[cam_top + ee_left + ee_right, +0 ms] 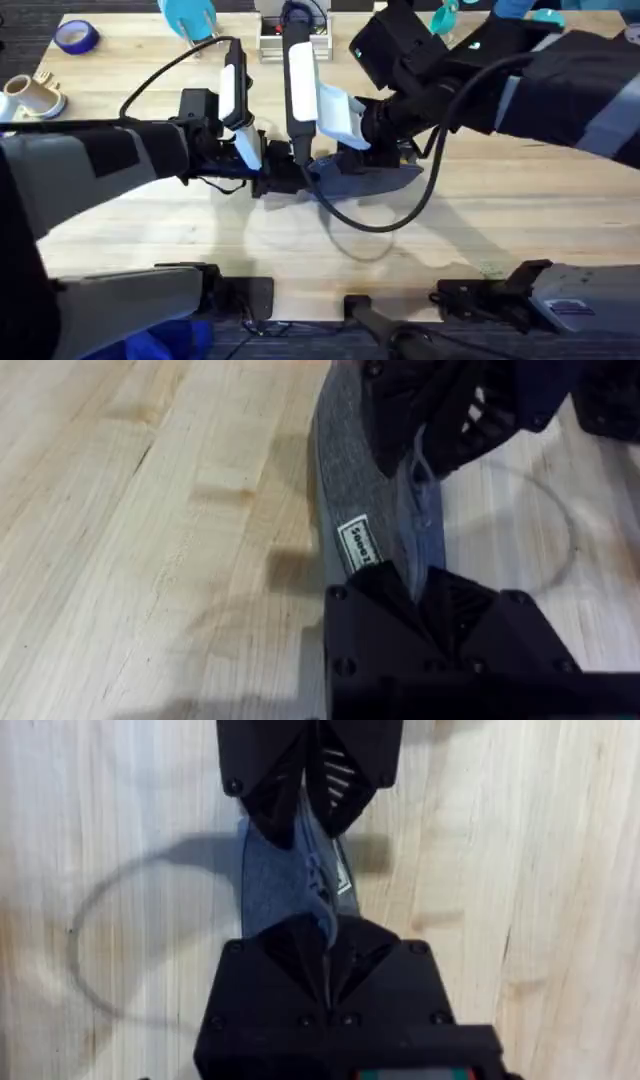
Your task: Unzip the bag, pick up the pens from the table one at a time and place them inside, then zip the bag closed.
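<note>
Overhead: both sets of fingers, left and right, pinch the bag; contents hidden.

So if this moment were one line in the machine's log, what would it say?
step: zipper | left gripper: shut on bag | right gripper: shut on bag | bag: on table

both claws crowd bag mid-table, bare wood open on R side

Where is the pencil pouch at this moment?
In the overhead view the pencil pouch lies on the table near its middle, pinched by the left hand and the right hand.
</note>
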Tool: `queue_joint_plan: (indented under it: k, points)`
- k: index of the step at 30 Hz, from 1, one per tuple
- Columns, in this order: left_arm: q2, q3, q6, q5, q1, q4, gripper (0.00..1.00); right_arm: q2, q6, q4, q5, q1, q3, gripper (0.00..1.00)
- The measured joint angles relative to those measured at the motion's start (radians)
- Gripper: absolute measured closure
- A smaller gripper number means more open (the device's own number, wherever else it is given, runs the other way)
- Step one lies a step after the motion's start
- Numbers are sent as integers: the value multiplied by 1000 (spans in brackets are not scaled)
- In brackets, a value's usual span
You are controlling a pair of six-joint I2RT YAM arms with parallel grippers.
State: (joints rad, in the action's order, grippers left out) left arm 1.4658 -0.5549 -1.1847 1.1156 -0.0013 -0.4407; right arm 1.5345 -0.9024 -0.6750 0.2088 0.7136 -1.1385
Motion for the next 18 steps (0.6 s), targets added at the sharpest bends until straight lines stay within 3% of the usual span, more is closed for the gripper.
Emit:
queue_joint_plan:
  k: [18]
  points:
    - [0,0,0,19,0,0,958,-30,17,-17,0,3,-5,969]
